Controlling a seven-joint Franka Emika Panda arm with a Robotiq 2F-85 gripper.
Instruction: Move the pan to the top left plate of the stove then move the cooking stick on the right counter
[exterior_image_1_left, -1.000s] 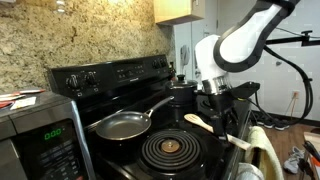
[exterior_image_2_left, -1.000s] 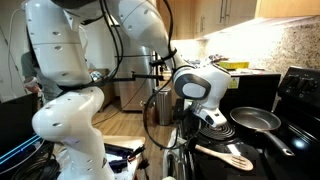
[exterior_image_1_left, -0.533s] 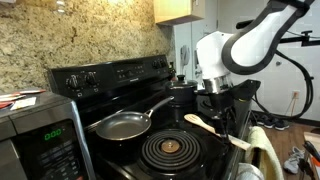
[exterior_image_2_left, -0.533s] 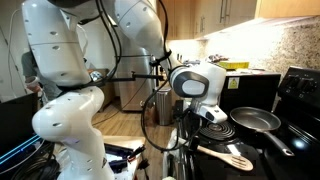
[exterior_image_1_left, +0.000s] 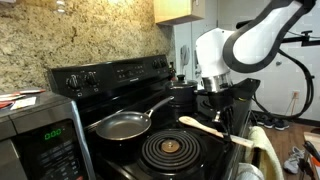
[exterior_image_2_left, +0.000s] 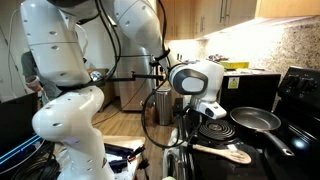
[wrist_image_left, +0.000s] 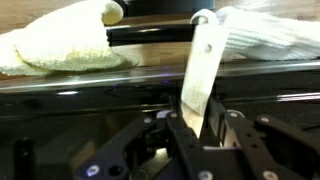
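Black stove fills the middle in an exterior view. Its raised back panel carries a row of knobs and stands under a speckled stone wall.

White robot arm bends down over the far side of the stove. It shows in both exterior views.

Silver microwave sits in the near corner with green digits lit.

Pan sits flat on the stove top, close to the back panel. The inside is grey and the long dark handle points toward the arm. The burner under it is hidden, so I cannot tell which one it covers.

Large coil burner lies just beside the pan, on the side away from the back panel. The wooden spoon lies between the pan and the arm's tip.

Pale towel is bunched beyond the stove's edge in the wrist view.

Wooden spoon is at the far edge of the stove, near the pan but not touching it. Its head is turned toward the pan and its handle runs under the arm's tip. I cannot tell whether the head rests on the stove.

End effector points down. Its dark fingers sit on either side of the spoon's handle, closing on the wooden spoon partway along it.
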